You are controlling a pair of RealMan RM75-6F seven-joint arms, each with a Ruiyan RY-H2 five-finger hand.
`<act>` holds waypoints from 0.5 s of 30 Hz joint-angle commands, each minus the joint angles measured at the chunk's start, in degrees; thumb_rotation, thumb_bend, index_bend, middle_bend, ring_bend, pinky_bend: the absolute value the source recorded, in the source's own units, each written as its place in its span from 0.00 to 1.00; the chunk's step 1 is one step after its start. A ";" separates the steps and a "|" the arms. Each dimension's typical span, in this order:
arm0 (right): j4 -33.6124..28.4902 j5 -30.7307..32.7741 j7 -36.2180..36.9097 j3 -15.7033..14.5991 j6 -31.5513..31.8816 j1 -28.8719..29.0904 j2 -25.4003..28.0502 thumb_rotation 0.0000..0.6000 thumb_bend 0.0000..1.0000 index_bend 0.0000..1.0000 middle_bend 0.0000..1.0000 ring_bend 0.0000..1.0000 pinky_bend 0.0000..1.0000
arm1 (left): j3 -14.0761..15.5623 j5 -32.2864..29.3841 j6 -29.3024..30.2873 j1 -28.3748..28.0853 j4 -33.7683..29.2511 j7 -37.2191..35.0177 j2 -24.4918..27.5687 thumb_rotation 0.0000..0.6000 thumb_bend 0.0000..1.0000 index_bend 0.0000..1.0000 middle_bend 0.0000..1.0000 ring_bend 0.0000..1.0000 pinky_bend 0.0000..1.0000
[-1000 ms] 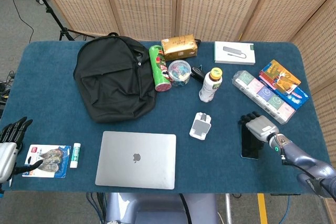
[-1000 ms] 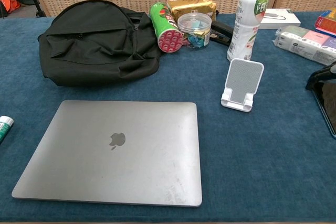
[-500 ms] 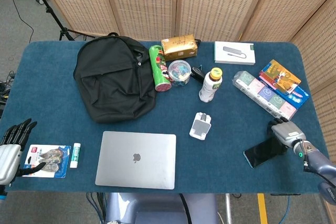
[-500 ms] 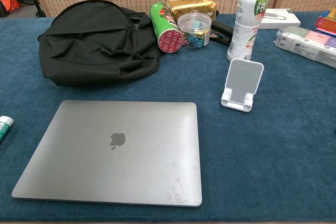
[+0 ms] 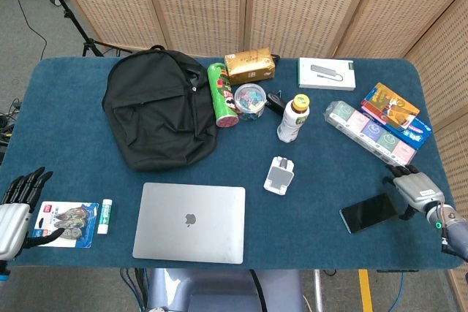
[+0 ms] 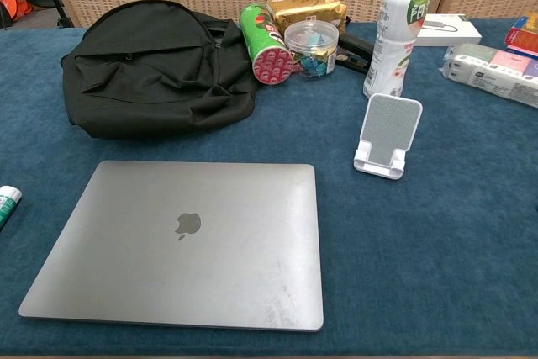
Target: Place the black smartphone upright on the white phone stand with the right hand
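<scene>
Table (image 5: 66, 115), blue and felt-like, carries the flat, glossy black smartphone (image 5: 368, 212) near its right front corner, now swung slantwise from where it lay a second ago. Beside its right end, the right hand (image 5: 414, 190) has pulled back, fingers loosely apart, gripping nothing, so the pickup needs redoing. Well to the left, the ribbed white phone stand (image 5: 279, 176) waits bare.
</scene>
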 commanded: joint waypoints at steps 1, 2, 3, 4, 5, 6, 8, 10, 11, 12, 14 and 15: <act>1.31 -6.71 1.51 -0.49 10.84 -3.27 -0.70 1.00 0.00 0.19 0.00 0.00 0.00 | 0.01 0.05 0.10 0.05 0.04 0.01 -0.04 1.00 0.00 0.00 0.00 0.00 0.00; 2.02 -8.45 1.95 -1.05 12.63 -3.63 -1.09 1.00 0.00 0.18 0.00 0.00 0.00 | 0.03 0.11 0.14 0.07 0.04 0.05 -0.07 1.00 0.00 0.00 0.00 0.00 0.00; 2.54 -9.38 2.32 -1.39 13.54 -3.81 -1.35 1.00 0.00 0.18 0.00 0.00 0.00 | 0.05 0.15 0.14 0.07 0.04 0.09 -0.08 1.00 0.00 0.00 0.00 0.00 0.00; 3.25 -10.84 2.73 -1.99 14.70 -4.00 -1.76 1.00 0.00 0.18 0.00 0.00 0.00 | 0.09 0.22 0.11 0.07 0.04 0.17 -0.10 1.00 0.00 0.00 0.00 0.00 0.00; 3.90 -12.13 3.07 -2.64 15.49 -4.14 -2.17 1.00 0.00 0.18 0.00 0.00 0.00 | 0.13 0.27 0.09 0.08 0.04 0.24 -0.12 1.00 0.00 0.00 0.00 0.00 0.00; 4.55 -13.09 3.42 -3.13 16.14 -4.26 -2.58 1.00 0.00 0.18 0.00 0.00 0.00 | 0.15 0.30 0.11 0.08 0.04 0.27 -0.13 1.00 0.00 0.00 0.00 0.00 0.00; 5.72 -14.65 3.81 -3.98 17.08 -4.45 -3.38 1.00 0.00 0.18 0.00 0.00 0.00 | 0.14 0.22 0.15 0.13 0.10 0.32 -0.16 1.00 0.00 0.00 0.00 0.00 0.00; 6.89 -15.87 4.06 -4.77 17.74 -4.66 -4.15 1.00 0.00 0.18 0.00 0.00 0.00 | 0.15 0.14 0.20 0.19 0.12 0.27 -0.16 1.00 0.00 0.00 0.00 0.00 0.00; 7.46 -16.52 4.17 -5.26 18.01 -4.79 -4.56 1.00 0.00 0.18 0.00 0.00 0.00 | 0.14 0.10 0.24 0.22 0.14 0.22 -0.16 1.00 0.00 0.00 0.00 0.00 0.00; 7.92 -17.16 4.33 -5.75 18.32 -4.92 -4.92 1.00 0.00 0.18 0.00 0.00 0.00 | 0.12 0.05 0.29 0.26 0.18 0.17 -0.15 1.00 0.00 0.00 0.00 0.00 0.00; 8.62 -18.03 4.69 -6.52 18.58 -5.08 -5.44 1.00 0.00 0.18 0.00 0.00 0.00 | 0.10 -0.04 0.30 0.28 0.23 0.13 -0.15 1.00 0.00 0.00 0.00 0.00 0.00; 9.04 -18.42 4.85 -6.94 18.53 -5.14 -5.79 1.00 0.00 0.18 0.00 0.00 0.00 | 0.10 -0.08 0.25 0.27 0.23 0.14 -0.16 1.00 0.00 0.00 0.00 0.00 0.00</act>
